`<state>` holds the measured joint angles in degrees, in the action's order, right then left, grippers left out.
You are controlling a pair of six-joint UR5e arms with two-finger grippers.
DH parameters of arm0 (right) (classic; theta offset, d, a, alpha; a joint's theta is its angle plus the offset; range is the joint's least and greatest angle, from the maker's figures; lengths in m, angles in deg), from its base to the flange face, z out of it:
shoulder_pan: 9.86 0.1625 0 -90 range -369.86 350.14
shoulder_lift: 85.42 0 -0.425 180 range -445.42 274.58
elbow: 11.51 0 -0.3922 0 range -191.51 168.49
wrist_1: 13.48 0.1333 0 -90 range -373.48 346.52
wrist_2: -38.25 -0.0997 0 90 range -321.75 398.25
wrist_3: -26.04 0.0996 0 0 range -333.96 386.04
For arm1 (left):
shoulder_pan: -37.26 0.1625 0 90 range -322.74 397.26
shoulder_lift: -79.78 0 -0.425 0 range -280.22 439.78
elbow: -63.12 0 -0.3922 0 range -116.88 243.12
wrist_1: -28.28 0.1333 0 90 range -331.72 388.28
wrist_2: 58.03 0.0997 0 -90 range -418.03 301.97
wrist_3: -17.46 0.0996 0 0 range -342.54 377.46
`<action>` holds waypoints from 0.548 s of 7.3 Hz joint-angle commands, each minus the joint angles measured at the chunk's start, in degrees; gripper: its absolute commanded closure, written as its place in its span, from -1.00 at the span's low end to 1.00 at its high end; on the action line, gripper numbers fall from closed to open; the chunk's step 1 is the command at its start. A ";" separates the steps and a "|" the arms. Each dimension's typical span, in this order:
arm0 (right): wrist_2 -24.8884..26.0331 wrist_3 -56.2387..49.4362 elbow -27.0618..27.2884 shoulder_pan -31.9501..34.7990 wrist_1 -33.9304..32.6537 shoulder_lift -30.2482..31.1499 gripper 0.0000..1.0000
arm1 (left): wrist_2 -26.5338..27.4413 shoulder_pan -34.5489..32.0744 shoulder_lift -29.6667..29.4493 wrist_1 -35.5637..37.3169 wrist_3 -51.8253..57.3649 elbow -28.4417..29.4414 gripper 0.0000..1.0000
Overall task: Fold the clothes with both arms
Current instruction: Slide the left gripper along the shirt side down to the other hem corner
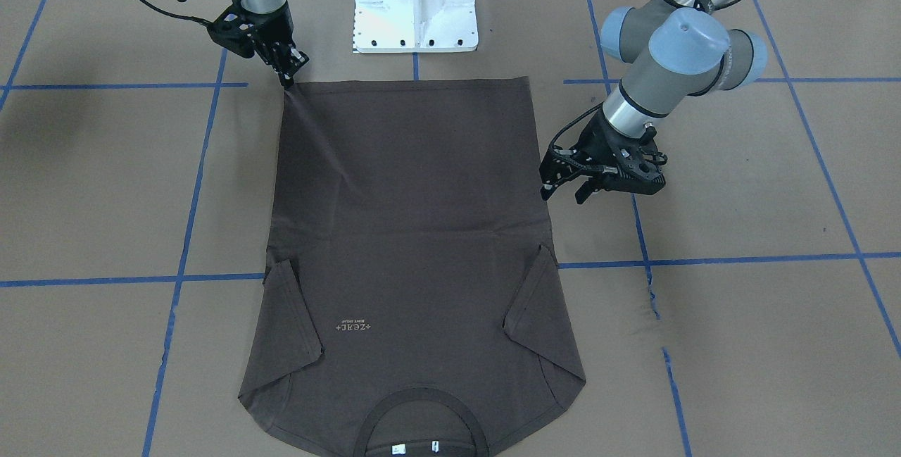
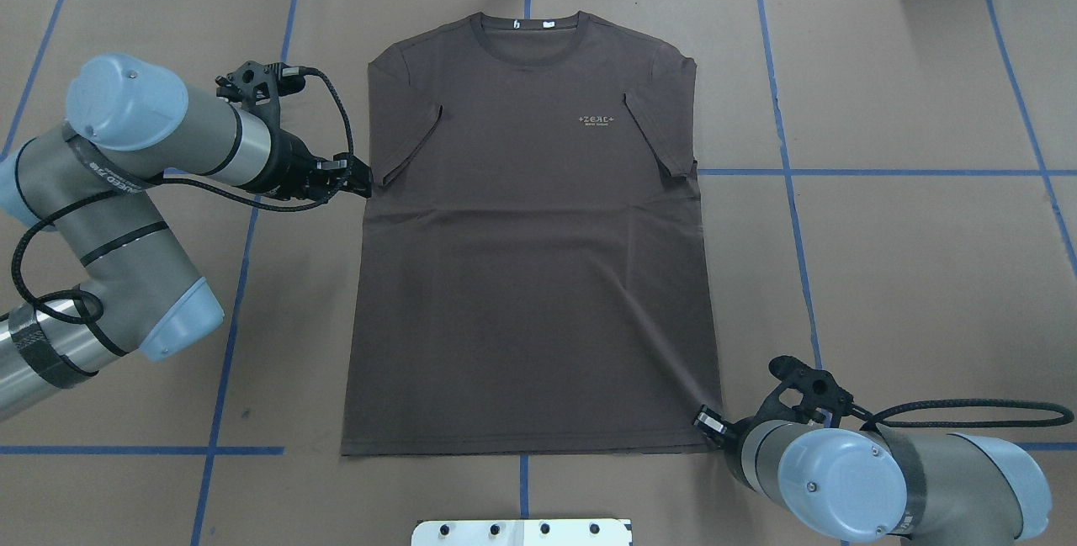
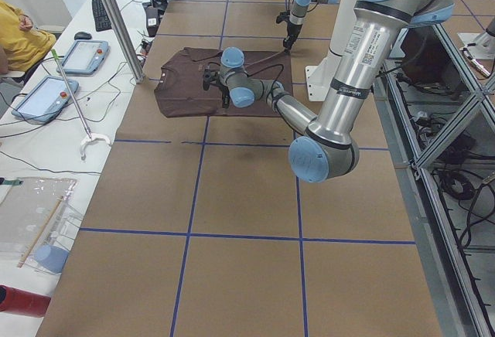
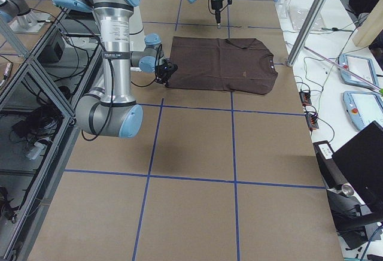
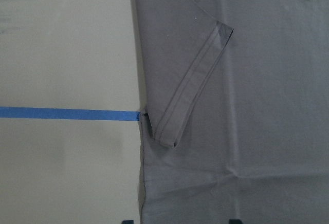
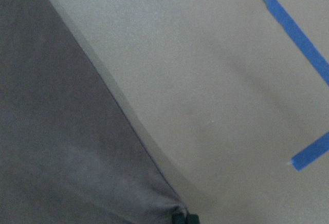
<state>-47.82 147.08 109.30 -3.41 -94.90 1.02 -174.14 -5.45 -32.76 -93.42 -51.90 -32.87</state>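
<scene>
Nearest the front-facing camera lies the ribbed round collar (image 1: pixel 422 408) of the dark brown short-sleeved cotton T-shirt (image 1: pixel 408 182). The shirt is spread flat, chest up, with both sleeves turned in over the body.

At the far hem, the black right gripper (image 1: pixel 286 79) has its fingers pinched together on one hem corner. The cloth rises to a point at their tips, and long creases run away from them. The black left gripper (image 1: pixel 563 195) has its fingers apart and holds nothing. It hovers at the opposite side edge, just below the sleeve, and in its wrist view the shirt's edge runs between the two tips.

The left fingers probably need to settle low enough to catch both layers of that edge before closing. After that the two arms should lift and carry at the same pace, with the right easing its pull, or the fold will skew.

The shirt rests on a brown paper-covered table (image 1: pixel 739 182) marked with blue tape lines. A white metal base block (image 1: pixel 415 6) stands beyond the hem. Along one side of the room runs a white bench with grey touch pendants (image 3: pixel 81 55) and loose cables.
</scene>
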 commanded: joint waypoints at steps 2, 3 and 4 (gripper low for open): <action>-0.50 -0.02 2.22 0.41 0.03 0.14 1.00 | -0.08 0.35 -0.23 0.05 -3.04 -2.43 -0.47; -0.68 0.07 2.76 0.41 -0.05 0.49 1.00 | 0.79 3.66 2.38 0.05 -7.77 -5.75 -0.47; -0.68 0.07 2.76 0.41 -0.05 0.58 1.00 | 4.88 7.69 4.93 0.32 -11.04 -9.79 -0.47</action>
<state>-48.38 147.13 111.67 -3.04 -94.92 1.39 -172.71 -2.02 -30.67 -93.30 -58.47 -38.15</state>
